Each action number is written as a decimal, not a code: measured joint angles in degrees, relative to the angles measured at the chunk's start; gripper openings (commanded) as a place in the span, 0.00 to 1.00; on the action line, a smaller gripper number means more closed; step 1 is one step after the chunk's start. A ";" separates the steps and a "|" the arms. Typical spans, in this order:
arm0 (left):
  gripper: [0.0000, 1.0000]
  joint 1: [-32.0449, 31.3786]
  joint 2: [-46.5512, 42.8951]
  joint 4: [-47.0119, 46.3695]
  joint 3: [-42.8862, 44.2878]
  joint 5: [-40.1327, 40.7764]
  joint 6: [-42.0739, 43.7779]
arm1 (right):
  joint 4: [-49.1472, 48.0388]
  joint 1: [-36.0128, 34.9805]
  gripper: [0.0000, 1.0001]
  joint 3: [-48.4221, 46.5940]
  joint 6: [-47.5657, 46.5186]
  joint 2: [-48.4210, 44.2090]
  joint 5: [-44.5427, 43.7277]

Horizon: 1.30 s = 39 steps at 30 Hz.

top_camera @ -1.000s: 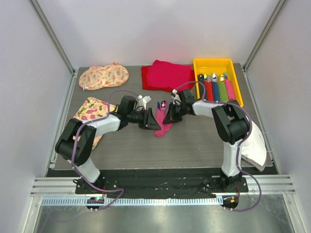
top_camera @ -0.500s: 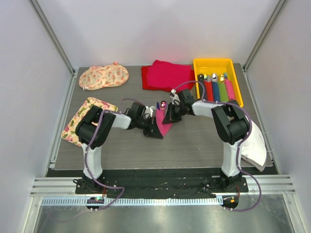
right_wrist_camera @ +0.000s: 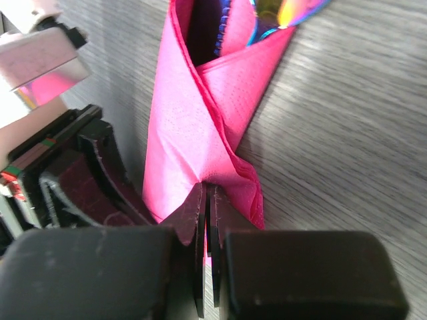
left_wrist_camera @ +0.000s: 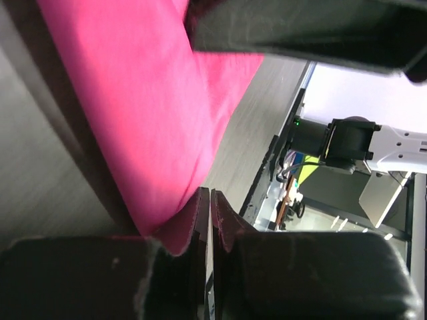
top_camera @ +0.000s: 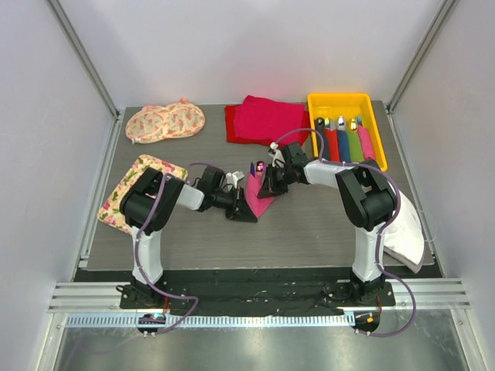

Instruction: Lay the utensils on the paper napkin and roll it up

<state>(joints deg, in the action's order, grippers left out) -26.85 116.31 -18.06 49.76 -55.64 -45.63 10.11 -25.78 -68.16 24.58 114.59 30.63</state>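
We find the paper napkin near the middle of the table, wrapped around the utensils, whose heads stick out at its far end. The left gripper touches its left side, the right gripper its right. Behind it lies a folded cloth pile; right of that, a tray with cutlery in it; far left, two mats, and a third mat nearer us.

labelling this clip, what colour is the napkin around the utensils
Bright pink paper napkin, best in right wrist view.

Pink napkin folded into narrow wrap, flat, mid table; utensils inside w/ dark handles, shiny rainbow head sticking out.
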 measured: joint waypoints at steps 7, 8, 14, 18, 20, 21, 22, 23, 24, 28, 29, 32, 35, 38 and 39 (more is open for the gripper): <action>0.11 0.00 -8.74 3.58 -2.25 0.74 0.70 | 0.02 -0.15 0.03 0.00 -1.64 0.02 0.15; 0.11 0.04 -10.58 4.17 -1.97 0.72 1.05 | 0.02 -0.22 0.03 0.00 -1.95 0.02 0.20; 0.11 0.70 -11.72 6.08 3.56 1.90 3.89 | -0.04 -0.31 0.03 0.00 -2.91 0.02 0.33; 0.09 1.07 -6.49 6.60 5.20 3.58 4.72 | -0.15 -0.35 0.03 0.07 -3.41 0.00 0.39; 0.07 1.11 -3.10 7.56 5.18 4.52 5.03 | -0.20 -0.35 0.03 0.09 -3.56 0.00 0.46; 0.06 1.11 -1.53 7.85 4.98 4.92 5.01 | -0.20 -0.35 0.03 0.09 -3.69 0.00 0.50; 0.05 1.22 -0.44 7.17 4.70 3.78 3.98 | -0.22 -0.35 0.03 0.09 -3.74 0.00 0.57; 0.04 1.29 -0.15 6.47 4.57 3.19 3.56 | -0.22 -0.35 0.04 0.09 -3.74 0.00 0.57; 0.04 1.31 -0.13 5.51 4.15 3.13 2.95 | -0.22 -0.35 0.04 0.09 -3.76 0.00 0.61; 0.01 1.57 0.09 -0.66 1.05 2.58 -0.92 | 0.15 -0.35 0.07 0.04 -3.98 -0.24 0.66; 0.01 1.64 0.20 -2.23 0.24 2.23 -2.08 | 0.61 -0.33 0.08 0.00 -4.09 -0.35 0.70; 0.00 1.70 0.55 -4.85 -0.90 1.44 -4.26 | 2.89 -0.20 0.10 -0.22 -4.81 -1.11 0.07; 0.00 1.77 1.09 -7.04 -1.51 0.98 -6.75 | 5.95 0.15 0.11 -0.55 -5.07 -2.23 -0.59; 0.00 1.66 1.31 -8.79 -2.08 1.07 -9.11 | 6.69 0.42 0.11 -0.96 -3.65 -3.30 -0.02; 0.00 1.53 1.33 -9.42 -2.34 1.22 -9.99 | 6.58 0.48 0.11 -1.05 -2.95 -3.61 0.26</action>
<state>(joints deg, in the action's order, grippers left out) -25.32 117.64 -27.49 47.42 -54.41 -55.61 16.69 -25.30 -69.21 21.63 110.98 30.89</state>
